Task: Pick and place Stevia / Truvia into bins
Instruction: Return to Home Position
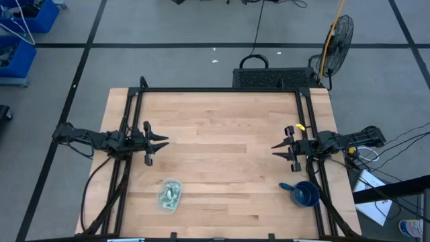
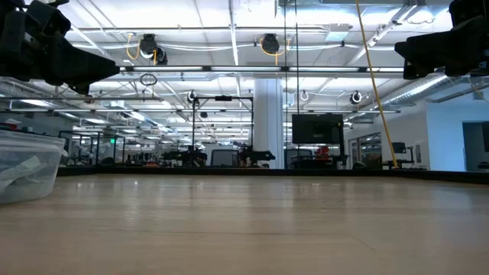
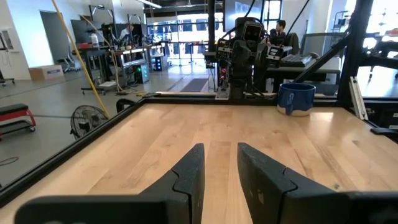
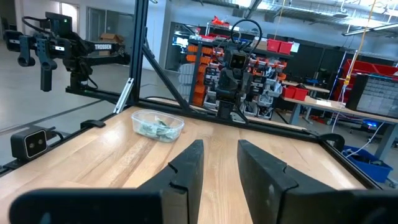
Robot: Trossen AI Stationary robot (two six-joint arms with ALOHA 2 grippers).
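The word "TROSSEN" is in white letters on a dark bar [image 4: 107, 46] by the frame, in the right wrist view. The print on the sachets [image 4: 153, 129] in the tub [image 4: 178, 131] is too small to read. No other words can be read.

One camera hangs overhead and looks straight down on the whole table [image 1: 222, 134]. Another sits at table-top height, facing the room behind. Each wrist camera looks low across the wood from its own side (the right one shares the clear tub [image 4: 176, 124] with the overhead view).
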